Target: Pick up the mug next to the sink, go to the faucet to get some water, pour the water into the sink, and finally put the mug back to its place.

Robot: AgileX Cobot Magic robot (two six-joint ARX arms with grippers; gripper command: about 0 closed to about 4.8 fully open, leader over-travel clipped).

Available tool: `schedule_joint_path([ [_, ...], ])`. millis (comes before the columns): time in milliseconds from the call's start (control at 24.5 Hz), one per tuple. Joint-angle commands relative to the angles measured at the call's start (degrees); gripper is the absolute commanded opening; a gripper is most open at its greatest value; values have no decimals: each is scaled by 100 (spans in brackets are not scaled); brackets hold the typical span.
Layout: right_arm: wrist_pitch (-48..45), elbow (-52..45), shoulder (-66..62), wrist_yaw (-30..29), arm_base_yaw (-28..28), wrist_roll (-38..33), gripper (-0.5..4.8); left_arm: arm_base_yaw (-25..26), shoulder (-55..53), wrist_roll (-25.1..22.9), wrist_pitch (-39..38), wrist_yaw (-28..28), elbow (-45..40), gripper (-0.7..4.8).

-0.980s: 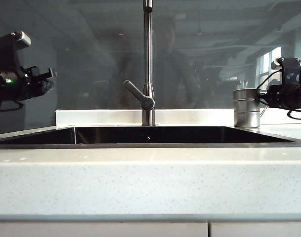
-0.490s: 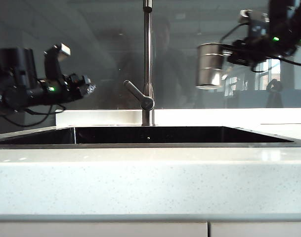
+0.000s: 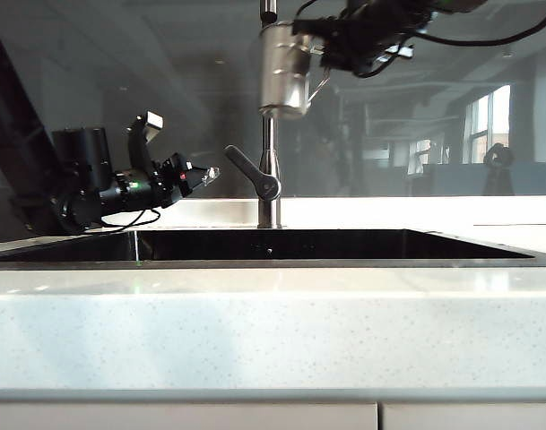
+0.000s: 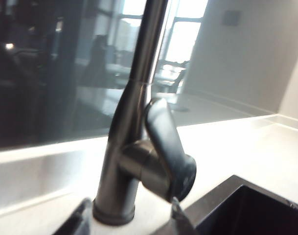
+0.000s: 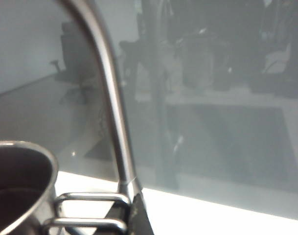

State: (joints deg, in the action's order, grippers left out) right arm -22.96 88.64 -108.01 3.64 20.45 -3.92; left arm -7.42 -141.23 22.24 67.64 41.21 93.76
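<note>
My right gripper (image 3: 319, 43) is shut on the wire handle (image 5: 90, 211) of the steel mug (image 3: 284, 72). It holds the mug upright, high against the faucet pipe (image 3: 269, 161) near the top of the exterior view. In the right wrist view the mug's rim (image 5: 21, 147) sits beside the curved pipe (image 5: 112, 112), and its inside is dark. No water is in view. My left gripper (image 3: 206, 175) is open, just left of the faucet lever (image 3: 253, 174). Its fingertips (image 4: 180, 218) reach toward the lever (image 4: 166, 147), at about its height. The sink (image 3: 255, 262) lies underneath.
A pale speckled counter (image 3: 273, 331) runs along the front, with a low white ledge (image 3: 389, 211) behind the sink. A dark glass wall (image 3: 147, 90) with reflections stands right behind the faucet. The sink's corner (image 4: 246, 205) lies close to the left gripper.
The right gripper lifted the mug off the counter at the right and carried it up and left to the faucet. The left gripper swung right and down toward the lever and opened.
</note>
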Motion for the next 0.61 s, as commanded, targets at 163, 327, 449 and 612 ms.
schedule_joint_path([
  [163,-140,96,35,116,92,-17,-2,-122,-527,391,-13,153,1237,249],
  [327,-122,96,70,22,105,-57,-2,-190,-570,391,-105,339,1572,249],
  [449,-127,96,92,22,105,-57,-2,-205,-568,393,-114,518,1731,252],
  [612,-129,96,111,22,105,-57,-2,-205,-566,415,-116,553,1781,252],
])
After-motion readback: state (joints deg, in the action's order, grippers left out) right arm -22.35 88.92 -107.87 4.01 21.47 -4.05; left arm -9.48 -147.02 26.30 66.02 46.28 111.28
